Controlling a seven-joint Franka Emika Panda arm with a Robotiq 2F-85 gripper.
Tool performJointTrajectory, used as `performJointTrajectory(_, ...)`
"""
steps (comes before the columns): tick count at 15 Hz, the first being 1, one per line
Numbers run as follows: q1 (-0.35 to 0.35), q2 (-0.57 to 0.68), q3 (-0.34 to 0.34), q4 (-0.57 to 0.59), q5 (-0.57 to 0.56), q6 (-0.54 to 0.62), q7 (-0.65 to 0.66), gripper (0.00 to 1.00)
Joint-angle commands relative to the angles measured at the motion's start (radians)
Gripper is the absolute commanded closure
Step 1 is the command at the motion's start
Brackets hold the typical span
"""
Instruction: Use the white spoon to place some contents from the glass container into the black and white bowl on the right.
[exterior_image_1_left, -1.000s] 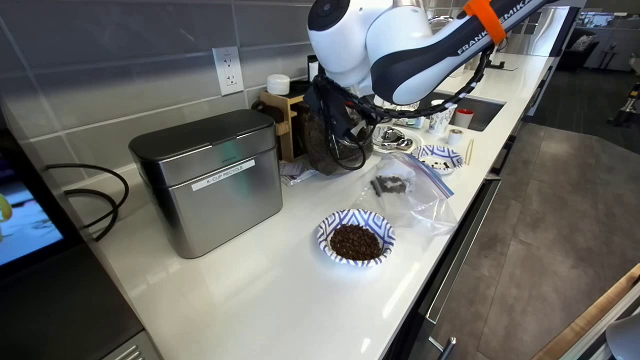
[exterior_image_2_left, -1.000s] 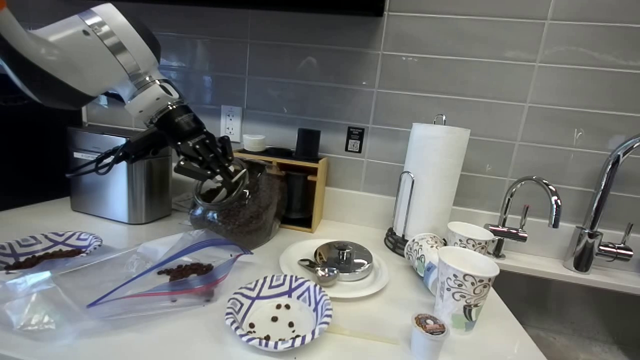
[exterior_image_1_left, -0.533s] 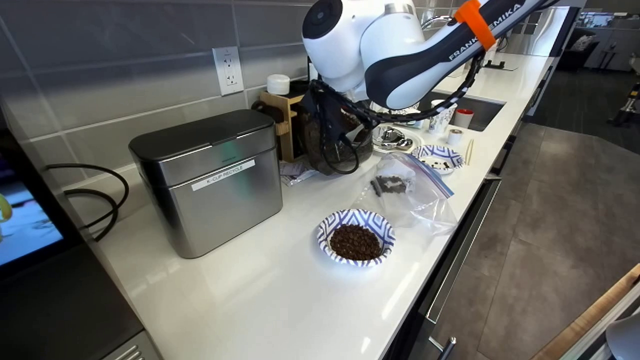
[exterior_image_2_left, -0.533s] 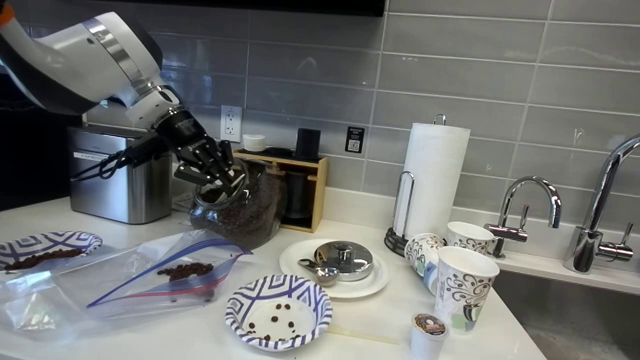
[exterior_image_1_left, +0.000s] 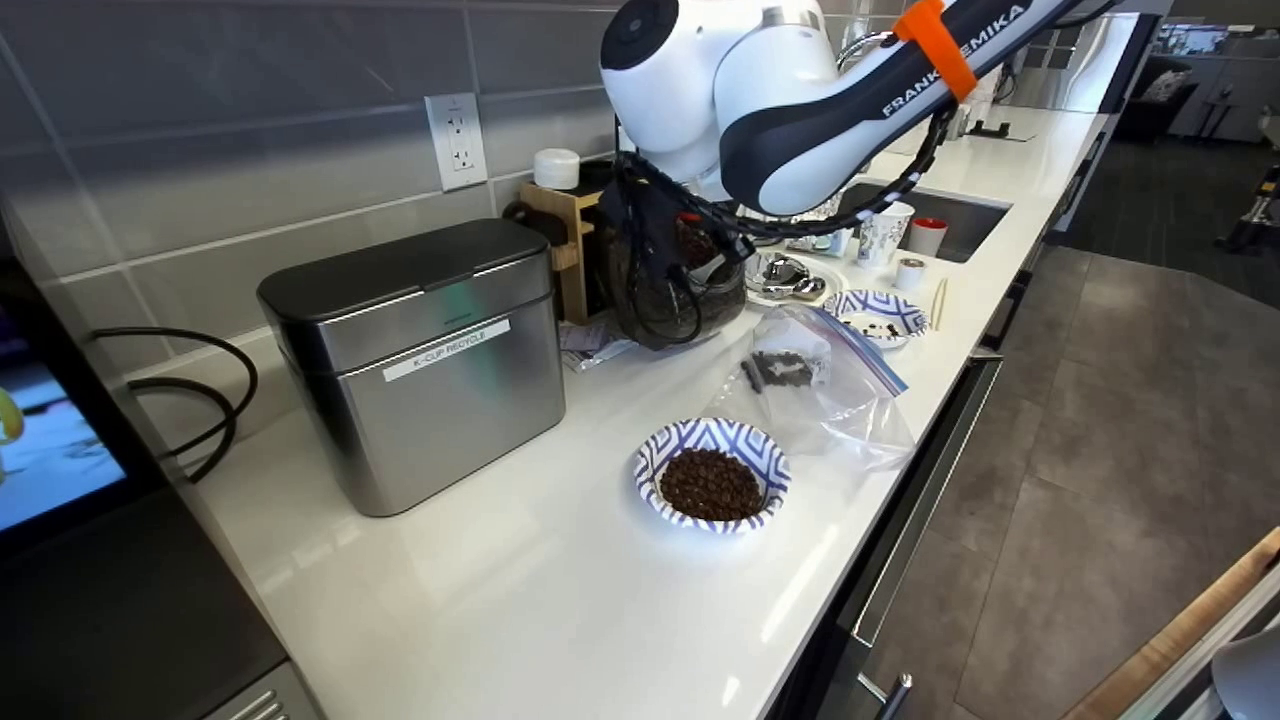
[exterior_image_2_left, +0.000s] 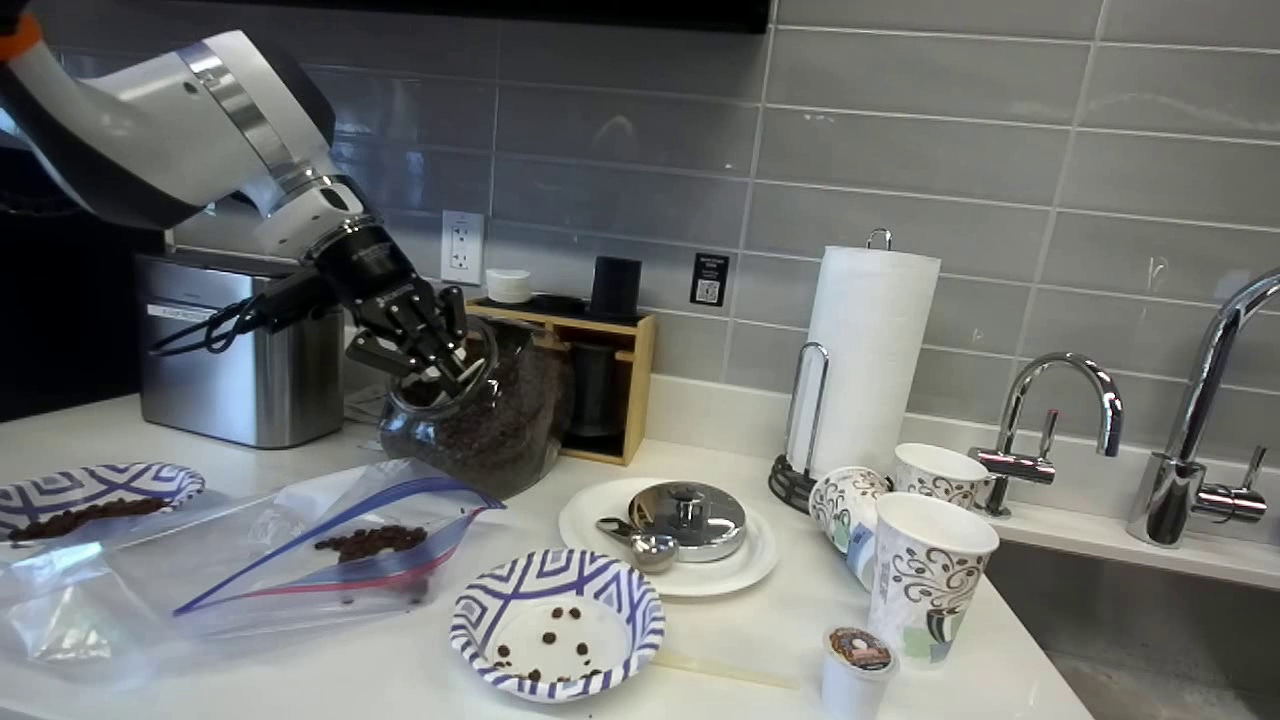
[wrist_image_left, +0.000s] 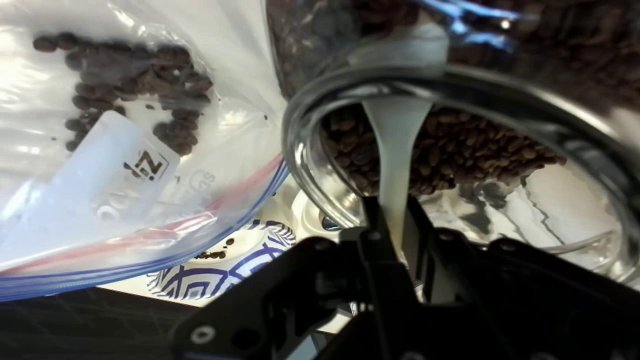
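The glass container, a big round jar of dark brown beans, lies tilted with its mouth facing my arm. In the wrist view my gripper is shut on the handle of the white spoon. That spoon reaches through the jar's rim among the beans; its far end blurs behind the glass. In an exterior view the gripper sits at the jar's mouth. The patterned bowl on the right, blue-violet and white here, has a few beans inside. A like bowl holds many beans.
A clear zip bag with some beans lies close in front of the jar. Behind it stands a wooden shelf. A steel bin, a plate with a metal lid, and paper cups are nearby.
The forearm has shifted left in an exterior view and slightly down in the facing one. My gripper has moved only a little at the jar's mouth, still with the spoon.
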Motion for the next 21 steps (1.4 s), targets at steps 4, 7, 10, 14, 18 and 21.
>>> performJointTrajectory(4,-0.002,0.012,-0.017,0.024,0.089,0.025,0.020,0.97)
performJointTrajectory(7,-0.004,0.006,-0.022,0.025,0.112,0.035,0.027,0.97)
performJointTrajectory(10,-0.006,-0.001,-0.026,0.022,0.131,0.048,0.034,0.97)
performJointTrajectory(14,-0.012,-0.011,-0.033,0.014,0.166,0.082,0.031,0.97)
performJointTrajectory(18,-0.008,-0.026,-0.041,0.010,0.191,0.077,0.039,0.97)
performJointTrajectory(21,-0.013,-0.041,-0.044,0.004,0.217,0.080,0.028,0.97)
